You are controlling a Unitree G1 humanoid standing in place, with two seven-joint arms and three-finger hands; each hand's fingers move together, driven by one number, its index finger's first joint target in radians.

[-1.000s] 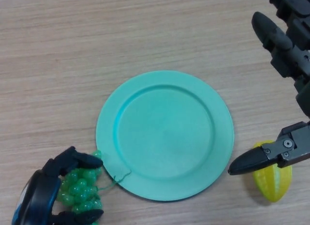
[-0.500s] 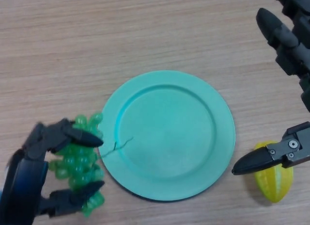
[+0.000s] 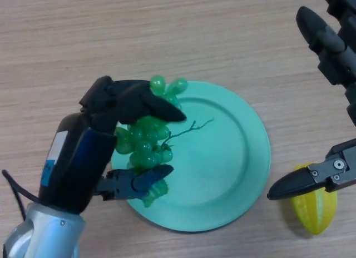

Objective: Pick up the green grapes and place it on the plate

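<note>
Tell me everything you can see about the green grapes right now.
The green grapes are a glossy, plastic-looking bunch of round translucent berries with a thin dark stem poking right. The left hand pinches them between fingers above and thumb below, over the left rim of the teal plate. They do not touch the plate.

Wooden table surface (image 3: 83,41) seen from above, filling the whole view. The top has a pale, light-brown finish with fine grain lines running roughly horizontally, tilted slightly across the view. The grain alternates between lighter and slightly darker streaks. Lighting is even and diffuse; soft, faint shadows fall on the wood just beside the things standing on it. No wall, floor, window or other furniture appears, since the tabletop extends past every edge of the view.
</note>
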